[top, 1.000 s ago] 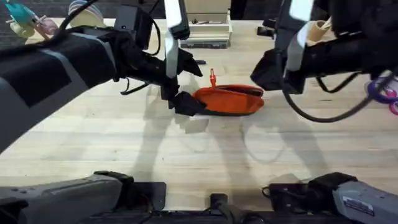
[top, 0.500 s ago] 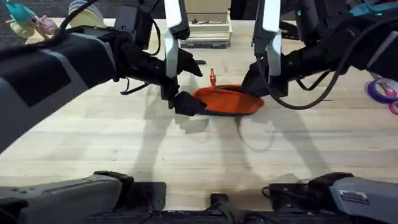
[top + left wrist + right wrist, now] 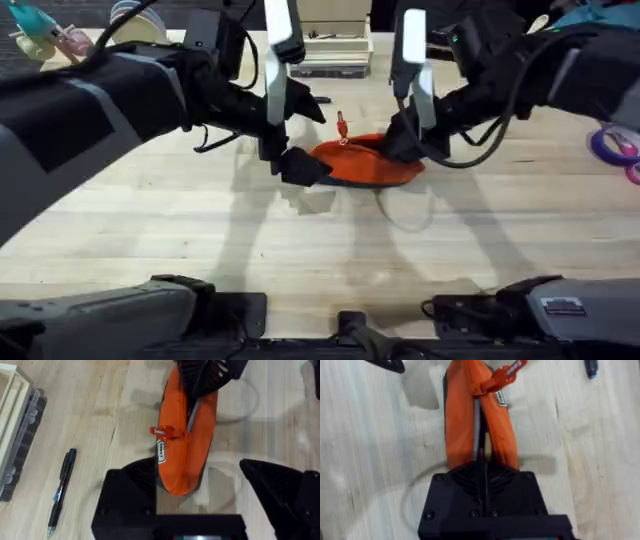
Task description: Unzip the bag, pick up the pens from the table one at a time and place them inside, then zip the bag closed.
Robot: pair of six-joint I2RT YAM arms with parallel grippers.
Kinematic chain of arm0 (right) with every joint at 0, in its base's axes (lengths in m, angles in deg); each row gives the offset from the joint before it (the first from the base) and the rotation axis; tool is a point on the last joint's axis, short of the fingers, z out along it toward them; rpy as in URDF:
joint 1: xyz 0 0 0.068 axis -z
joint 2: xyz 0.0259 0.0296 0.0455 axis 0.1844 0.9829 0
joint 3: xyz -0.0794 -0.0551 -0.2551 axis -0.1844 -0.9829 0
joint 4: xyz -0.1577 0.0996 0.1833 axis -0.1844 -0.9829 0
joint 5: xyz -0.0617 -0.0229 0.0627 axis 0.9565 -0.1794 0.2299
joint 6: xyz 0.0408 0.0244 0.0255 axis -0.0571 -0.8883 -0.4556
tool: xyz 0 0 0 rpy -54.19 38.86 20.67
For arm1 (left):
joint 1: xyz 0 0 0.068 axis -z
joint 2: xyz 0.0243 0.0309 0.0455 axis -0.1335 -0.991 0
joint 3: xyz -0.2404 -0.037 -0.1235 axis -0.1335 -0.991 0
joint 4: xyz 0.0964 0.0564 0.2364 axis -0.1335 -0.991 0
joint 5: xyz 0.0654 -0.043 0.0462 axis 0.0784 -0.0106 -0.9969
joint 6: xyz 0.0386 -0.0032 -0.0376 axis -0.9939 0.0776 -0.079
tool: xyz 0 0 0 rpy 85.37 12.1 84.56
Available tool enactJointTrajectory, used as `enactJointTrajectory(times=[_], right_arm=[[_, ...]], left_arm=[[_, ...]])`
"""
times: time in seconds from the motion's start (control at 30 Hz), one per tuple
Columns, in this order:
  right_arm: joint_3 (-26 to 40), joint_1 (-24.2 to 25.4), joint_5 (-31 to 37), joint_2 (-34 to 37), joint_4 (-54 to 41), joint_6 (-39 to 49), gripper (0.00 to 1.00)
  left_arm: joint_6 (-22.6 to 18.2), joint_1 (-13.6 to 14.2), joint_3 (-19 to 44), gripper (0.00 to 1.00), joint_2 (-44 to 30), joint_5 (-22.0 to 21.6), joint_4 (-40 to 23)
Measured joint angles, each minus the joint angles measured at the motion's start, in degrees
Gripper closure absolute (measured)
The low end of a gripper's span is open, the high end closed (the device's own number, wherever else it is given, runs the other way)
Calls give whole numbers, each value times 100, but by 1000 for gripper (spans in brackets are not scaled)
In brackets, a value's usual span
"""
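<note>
The right pincer [image 3: 482,467] covered the bag's [image 3: 475,415] right end, so the zip line vanished beneath it. The left pincer [image 3: 295,165] hid the bag's left end. The pen [image 3: 590,368] was cut off by the frame's edge, only its tip showing.

Left wrist view. Orange bag [image 3: 187,445] lying on the pale wooden worktop [image 3: 100,415], its near end between the left end effector's [image 3: 200,492] spread black fingers [image 3: 132,480]. Red zipper pull [image 3: 167,433] lies across the bag's side. Right end effector [image 3: 202,377] pokes its shut fingers into the bag's far end. A black pen [image 3: 61,491] lies apart, beside stacked trays [image 3: 17,435].
</note>
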Motion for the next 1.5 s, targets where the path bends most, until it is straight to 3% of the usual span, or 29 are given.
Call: enactJointTrajectory(times=[0.27, 0.33, 0.5, 0.53, 0.97, 1.13, 1.23, 1.5], right_arm=[[9, -1, -13, 288, 106, 60, 942], [13, 1, -17, 288, 111, 79, 750], [15, 1, -17, 288, 108, 96, 55], [15, 1, -16, 288, 106, 102, 18], [15, 1, -20, 286, 88, 97, 4], [15, 7, -99, 186, 67, -86, 4], [15, 16, -159, -67, 59, -299, 4], [31, 14, -272, -1002, 51, -1532, 4]], left_arm=[[0, 0, 0, 7, 0, 0, 0], [0, 0, 0, 7, 0, 0, 0], [0, 0, 0, 7, 0, 0, 0], [0, 0, 0, 7, 0, 2, 0], [0, 0, 0, 7, 0, -6, 4], [2, 0, 12, 7, 0, -208, 0], [14, 0, 153, 7, 0, -487, -15], [137, 0, 752, 10, 0, -1732, 9]])
